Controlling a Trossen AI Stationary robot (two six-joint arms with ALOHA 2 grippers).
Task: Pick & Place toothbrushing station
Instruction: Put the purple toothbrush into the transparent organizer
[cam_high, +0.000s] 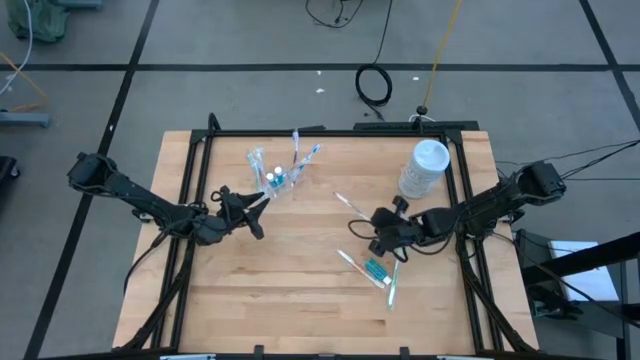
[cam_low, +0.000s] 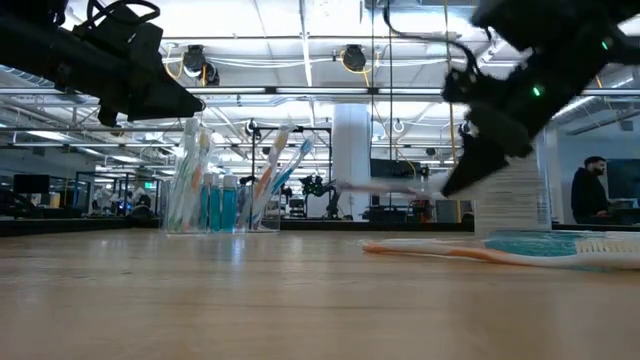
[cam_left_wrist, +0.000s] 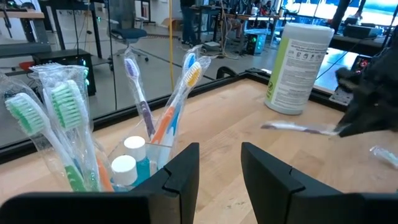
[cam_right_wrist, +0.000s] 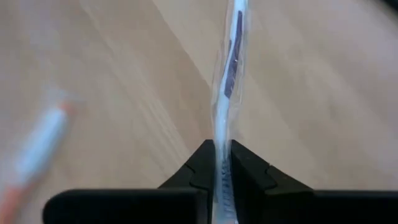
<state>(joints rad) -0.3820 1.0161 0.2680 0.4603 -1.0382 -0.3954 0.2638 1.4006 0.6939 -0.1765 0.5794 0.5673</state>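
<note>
Right gripper (cam_high: 377, 232) sat over the table's right-centre, jaws clenched on a wrapped toothbrush (cam_right_wrist: 227, 74) with a purple-marked handle; the brush stuck out straight ahead of the fingers, lifted clear of the wood, and reached toward the table's middle (cam_high: 350, 203). Left gripper (cam_high: 252, 212) hovered just beside the clear cup (cam_high: 276, 181) on the table's left-centre, jaws parted and holding nothing, fingers (cam_left_wrist: 184, 169) pointed at the cup's near wall. The cup stood upright on the wooden table (cam_high: 300, 290) and held several wrapped toothbrushes leaning outward: green-bristled ones (cam_left_wrist: 62, 112) to one side, a purple one (cam_left_wrist: 138, 87), an orange one and a blue one (cam_left_wrist: 183, 87) to the other. Two teal tubes with white caps (cam_left_wrist: 127, 163) stood inside the cup. Below the right gripper, more toothbrushes (cam_high: 392, 282) and one teal tube (cam_high: 375, 268) lay flat on the wood. A white lidded container (cam_high: 425, 168) stood upright near the far right corner. A person (cam_low: 590, 190) stood in the room beyond.
</note>
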